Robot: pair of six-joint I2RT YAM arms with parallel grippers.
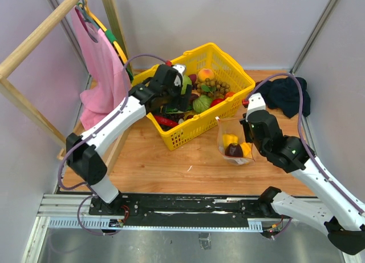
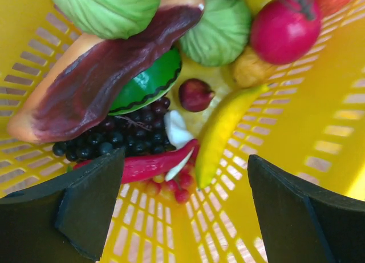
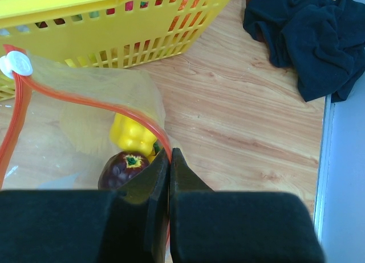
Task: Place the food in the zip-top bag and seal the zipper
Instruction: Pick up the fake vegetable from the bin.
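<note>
The clear zip-top bag [image 1: 232, 134] stands open on the wooden table, right of the yellow basket [image 1: 227, 59]. It holds a yellow bell pepper [image 3: 132, 134] and a dark purple piece [image 3: 121, 167]. My right gripper [image 3: 170, 160] is shut on the bag's red-orange zipper [image 3: 85, 100] at the mouth edge and holds it up. My left gripper [image 2: 187, 160] is open over the basket, well above a red chili [image 2: 154, 163] and a yellow banana [image 2: 222, 134]. A green cabbage [image 2: 219, 29], a red fruit [image 2: 285, 29] and black grapes [image 2: 114, 134] lie beyond.
A dark blue cloth [image 1: 288, 94] lies at the table's back right. A pink cloth [image 1: 100, 63] hangs on a wooden rack at the left. Grey walls close in the table on three sides.
</note>
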